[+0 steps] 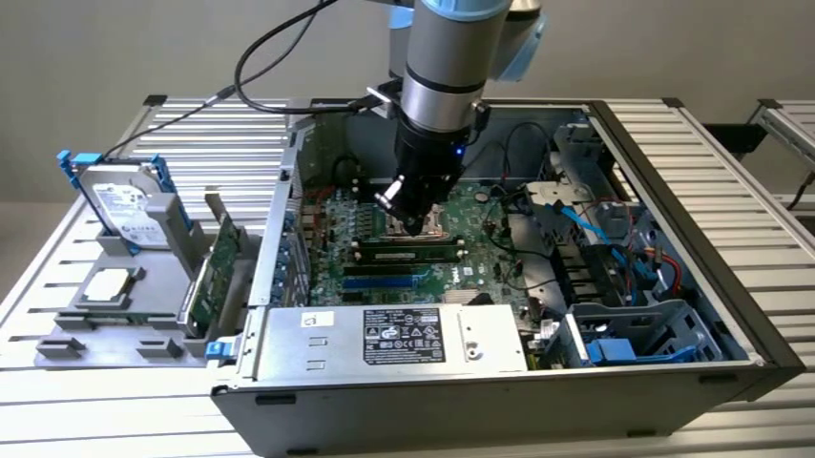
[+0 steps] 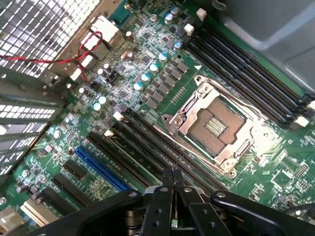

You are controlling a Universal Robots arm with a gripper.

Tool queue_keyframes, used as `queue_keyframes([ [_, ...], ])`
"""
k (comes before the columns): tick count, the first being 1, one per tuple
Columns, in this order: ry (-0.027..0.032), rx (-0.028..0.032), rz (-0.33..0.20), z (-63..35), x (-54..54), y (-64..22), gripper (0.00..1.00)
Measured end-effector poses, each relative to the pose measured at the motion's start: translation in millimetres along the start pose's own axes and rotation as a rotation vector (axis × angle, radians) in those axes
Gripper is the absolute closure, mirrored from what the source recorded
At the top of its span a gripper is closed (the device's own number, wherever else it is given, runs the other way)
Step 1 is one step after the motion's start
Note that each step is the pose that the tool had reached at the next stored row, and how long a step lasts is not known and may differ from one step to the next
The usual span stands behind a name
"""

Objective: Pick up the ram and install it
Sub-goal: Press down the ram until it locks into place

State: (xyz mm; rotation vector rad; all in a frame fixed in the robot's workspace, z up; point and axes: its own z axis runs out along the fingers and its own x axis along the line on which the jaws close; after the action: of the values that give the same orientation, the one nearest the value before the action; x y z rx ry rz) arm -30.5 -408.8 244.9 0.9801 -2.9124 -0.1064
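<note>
The ram [image 1: 407,254], a thin dark-green stick with black chips, lies along a memory slot on the motherboard [image 1: 471,277] inside the open computer case. My gripper [image 1: 403,212] hangs just above the board, a little behind the ram, near the processor socket [image 2: 214,125]. In the wrist view the gripper [image 2: 172,173] is shut with nothing between its fingers. Its tips hover over the long black memory slots [image 2: 142,147] beside the socket. I cannot tell from the wrist view which slot holds the ram.
A grey power supply [image 1: 395,339] fills the case front. Blue cables [image 1: 598,239] and a drive cage [image 1: 637,334] sit on the exterior view's right. Outside the case, on the exterior view's left, stand a green expansion card [image 1: 217,272] and a hard drive [image 1: 128,205].
</note>
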Motion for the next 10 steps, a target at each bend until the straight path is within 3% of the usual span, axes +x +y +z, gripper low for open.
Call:
queue_keyframes([
  [10,-0.0154,-0.0073,0.177,0.2,0.0,0.0,0.89],
])
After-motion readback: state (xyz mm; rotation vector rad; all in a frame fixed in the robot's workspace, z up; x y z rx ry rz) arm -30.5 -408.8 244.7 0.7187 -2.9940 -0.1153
